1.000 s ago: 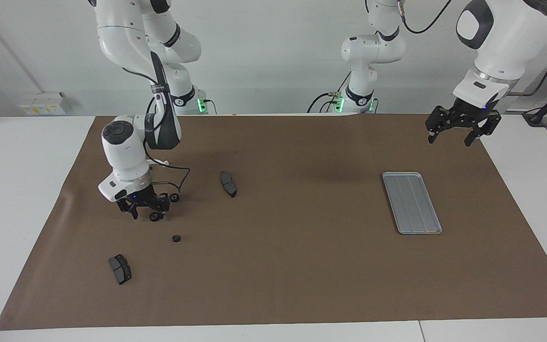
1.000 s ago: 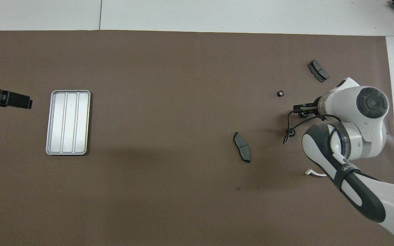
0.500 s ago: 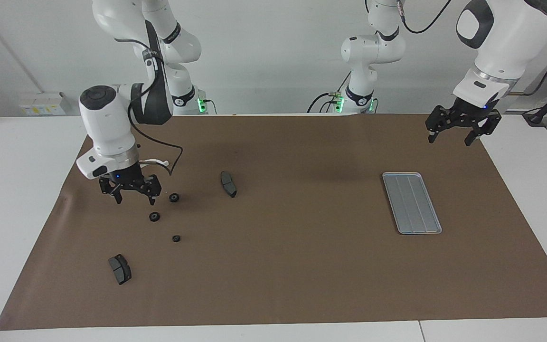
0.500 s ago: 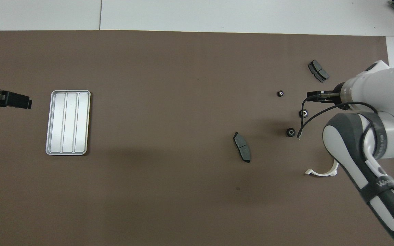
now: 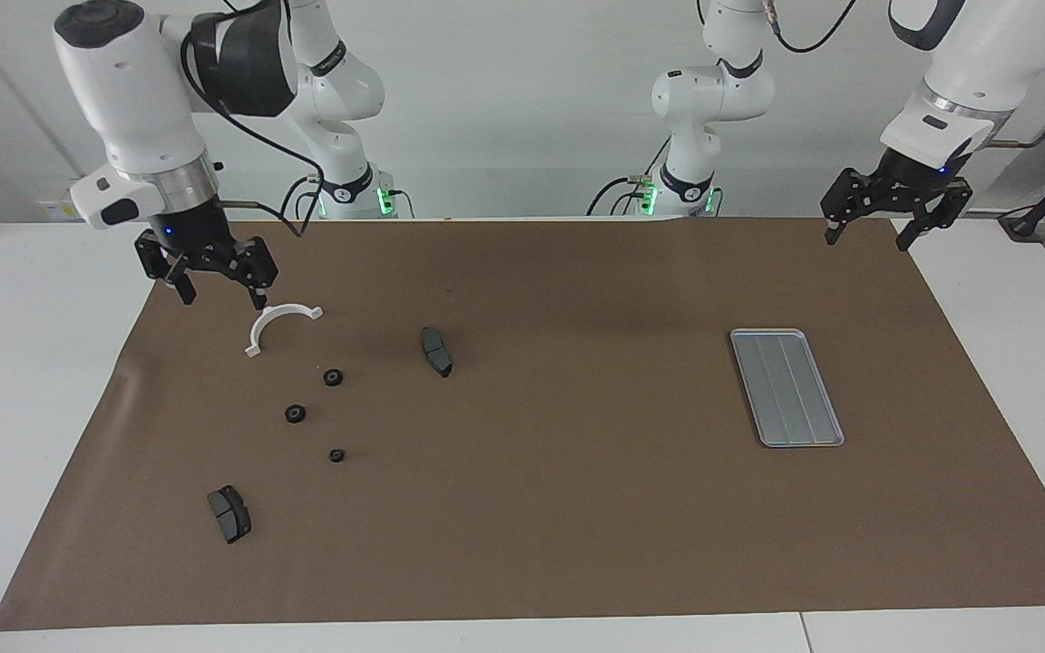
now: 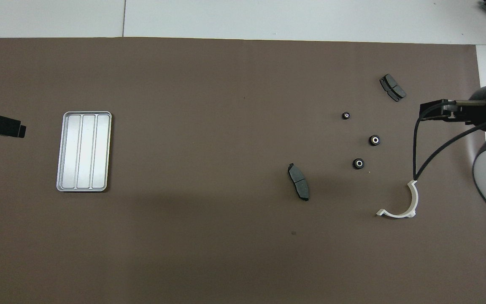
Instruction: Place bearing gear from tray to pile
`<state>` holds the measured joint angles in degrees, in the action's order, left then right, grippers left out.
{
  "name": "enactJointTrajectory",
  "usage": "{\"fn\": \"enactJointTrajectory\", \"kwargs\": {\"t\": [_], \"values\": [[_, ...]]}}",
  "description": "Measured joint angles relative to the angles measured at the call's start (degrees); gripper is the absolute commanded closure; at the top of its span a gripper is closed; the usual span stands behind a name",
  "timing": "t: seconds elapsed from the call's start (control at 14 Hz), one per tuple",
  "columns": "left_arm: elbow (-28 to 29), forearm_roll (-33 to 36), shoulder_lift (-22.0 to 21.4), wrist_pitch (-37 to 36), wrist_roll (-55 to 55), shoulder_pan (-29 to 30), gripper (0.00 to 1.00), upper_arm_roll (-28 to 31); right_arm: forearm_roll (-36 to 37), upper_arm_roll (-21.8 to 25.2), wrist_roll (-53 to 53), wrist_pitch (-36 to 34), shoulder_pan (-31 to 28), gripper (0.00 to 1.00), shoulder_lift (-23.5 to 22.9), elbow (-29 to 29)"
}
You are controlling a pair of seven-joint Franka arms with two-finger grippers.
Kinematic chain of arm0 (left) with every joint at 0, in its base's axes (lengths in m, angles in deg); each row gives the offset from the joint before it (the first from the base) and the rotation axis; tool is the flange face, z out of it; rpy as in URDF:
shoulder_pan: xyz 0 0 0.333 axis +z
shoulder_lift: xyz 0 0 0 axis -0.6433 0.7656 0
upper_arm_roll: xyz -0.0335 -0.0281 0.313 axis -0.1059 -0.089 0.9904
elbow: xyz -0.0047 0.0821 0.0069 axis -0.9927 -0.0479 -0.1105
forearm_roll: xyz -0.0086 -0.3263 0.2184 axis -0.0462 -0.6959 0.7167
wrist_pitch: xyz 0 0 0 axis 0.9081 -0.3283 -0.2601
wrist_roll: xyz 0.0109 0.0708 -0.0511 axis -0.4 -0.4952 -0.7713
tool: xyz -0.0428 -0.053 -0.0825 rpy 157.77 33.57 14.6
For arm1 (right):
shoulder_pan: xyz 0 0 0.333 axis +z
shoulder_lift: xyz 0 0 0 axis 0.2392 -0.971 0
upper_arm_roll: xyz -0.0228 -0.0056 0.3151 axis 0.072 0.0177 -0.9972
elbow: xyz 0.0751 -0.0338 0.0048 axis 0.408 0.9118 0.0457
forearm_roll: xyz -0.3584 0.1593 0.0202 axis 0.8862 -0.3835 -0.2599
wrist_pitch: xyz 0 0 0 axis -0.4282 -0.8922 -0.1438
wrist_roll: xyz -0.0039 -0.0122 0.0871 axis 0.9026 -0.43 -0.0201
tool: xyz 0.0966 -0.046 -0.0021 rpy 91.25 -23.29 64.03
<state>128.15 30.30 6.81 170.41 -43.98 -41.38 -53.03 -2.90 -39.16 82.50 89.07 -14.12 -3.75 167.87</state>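
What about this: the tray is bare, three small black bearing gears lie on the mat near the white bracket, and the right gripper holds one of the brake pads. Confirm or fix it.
One thing is wrong: the right gripper holds nothing. The facing view shows it open in the air above the mat's edge by the white bracket, while both brake pads lie on the mat. The tray is bare and the three bearing gears lie as stated.

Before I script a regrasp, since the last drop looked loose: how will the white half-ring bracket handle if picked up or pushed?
The white half-ring bracket looks like thin rigid plastic, so probably light and stiff. It lies flat on the mat, so it will likely slide or spin rather than roll. Its narrow curved band may twist in a grip.
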Motion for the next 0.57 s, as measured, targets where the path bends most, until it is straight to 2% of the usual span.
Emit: {"fn": "enactJointTrajectory", "kwargs": {"t": [0.21,0.57], "values": [[0.1,0.0,0.0,-0.1,-0.9,0.0,0.0,0.0,-0.1,-0.1,0.0,-6.4,0.1,0.0,1.0,-1.8],[0.1,0.0,0.0,0.0,-1.0,0.0,0.0,0.1,-1.9,-0.1,0.0,-8.6,0.2,0.0,1.2,-1.5]]}}
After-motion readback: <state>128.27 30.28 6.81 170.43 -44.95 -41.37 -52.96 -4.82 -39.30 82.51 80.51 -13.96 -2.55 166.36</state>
